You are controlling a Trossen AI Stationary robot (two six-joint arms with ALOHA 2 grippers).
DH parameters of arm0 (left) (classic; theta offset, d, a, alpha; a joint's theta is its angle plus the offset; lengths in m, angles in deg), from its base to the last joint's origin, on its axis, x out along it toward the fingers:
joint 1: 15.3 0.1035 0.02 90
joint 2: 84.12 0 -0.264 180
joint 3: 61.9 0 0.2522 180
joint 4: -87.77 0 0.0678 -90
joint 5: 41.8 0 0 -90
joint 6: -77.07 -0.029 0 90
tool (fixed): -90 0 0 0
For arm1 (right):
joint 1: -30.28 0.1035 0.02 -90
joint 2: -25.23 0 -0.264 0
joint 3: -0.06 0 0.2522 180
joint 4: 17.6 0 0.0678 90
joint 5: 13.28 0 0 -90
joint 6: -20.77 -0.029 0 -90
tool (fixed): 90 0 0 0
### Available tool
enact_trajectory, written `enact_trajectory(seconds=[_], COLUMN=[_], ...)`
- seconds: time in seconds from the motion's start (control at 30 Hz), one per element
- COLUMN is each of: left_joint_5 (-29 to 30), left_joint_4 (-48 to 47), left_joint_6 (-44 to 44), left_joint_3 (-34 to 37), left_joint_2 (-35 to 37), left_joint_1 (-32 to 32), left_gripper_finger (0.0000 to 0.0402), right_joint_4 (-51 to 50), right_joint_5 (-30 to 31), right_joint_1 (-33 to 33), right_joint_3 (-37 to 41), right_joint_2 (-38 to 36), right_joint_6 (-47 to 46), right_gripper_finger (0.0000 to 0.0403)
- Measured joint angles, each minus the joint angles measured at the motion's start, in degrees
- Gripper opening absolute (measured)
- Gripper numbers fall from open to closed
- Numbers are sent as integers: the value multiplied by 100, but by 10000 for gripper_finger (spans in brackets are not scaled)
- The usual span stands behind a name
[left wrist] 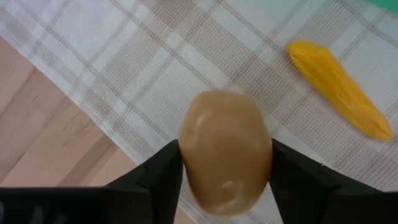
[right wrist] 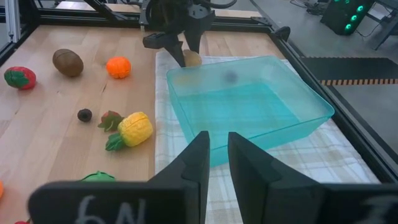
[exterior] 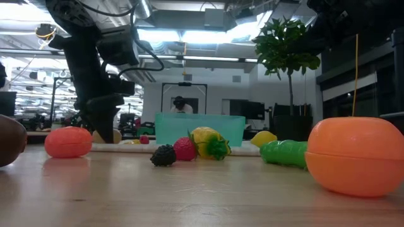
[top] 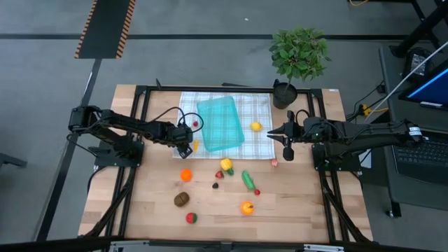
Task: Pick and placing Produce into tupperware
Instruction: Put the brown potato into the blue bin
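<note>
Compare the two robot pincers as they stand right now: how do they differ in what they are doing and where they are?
The left pincer has its fingers on either side of a tan potato at the checked cloth's edge; the right pincer grips nothing.
The left pincer's fingers stand apart around the potato; the right pincer's are nearly shut.
The left pincer sits left of the teal tupperware; the right waits on its other side.
Both are dark and two-fingered.

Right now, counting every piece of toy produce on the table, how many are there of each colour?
Orange: 2 (two oranges)
Yellow: 3 (lemon, pineapple, long piece)
Green: 1 (cucumber)
Brown: 2 (kiwi, potato)
Black: 1 (blackberry)
Red: 5 (small red pieces)
Total: 14
</note>
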Motion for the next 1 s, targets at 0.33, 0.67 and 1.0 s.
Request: enact_trajectory(seconds=[0.33, 0.67, 1.0], left_joint_5=[-26, -37, -22], left_joint_4=[-54, -1005, -376], left_joint_6=[-45, -469, -1402], left_joint_3=[-16, -677, -844], left_joint_2=[0, 56, 821], left_joint_1=[0, 0, 127], left_gripper_finger=[190, 191, 184], right_joint_4=[0, -2, 1], right_joint_5=[0, 0, -13], right_joint_1=[-2, 0, -2], right_joint_3=[0, 0, 4], right_joint_2=[-2, -2, 98], right_joint_6=[0, 2, 93], right_gripper_finger=[62, 62, 62])
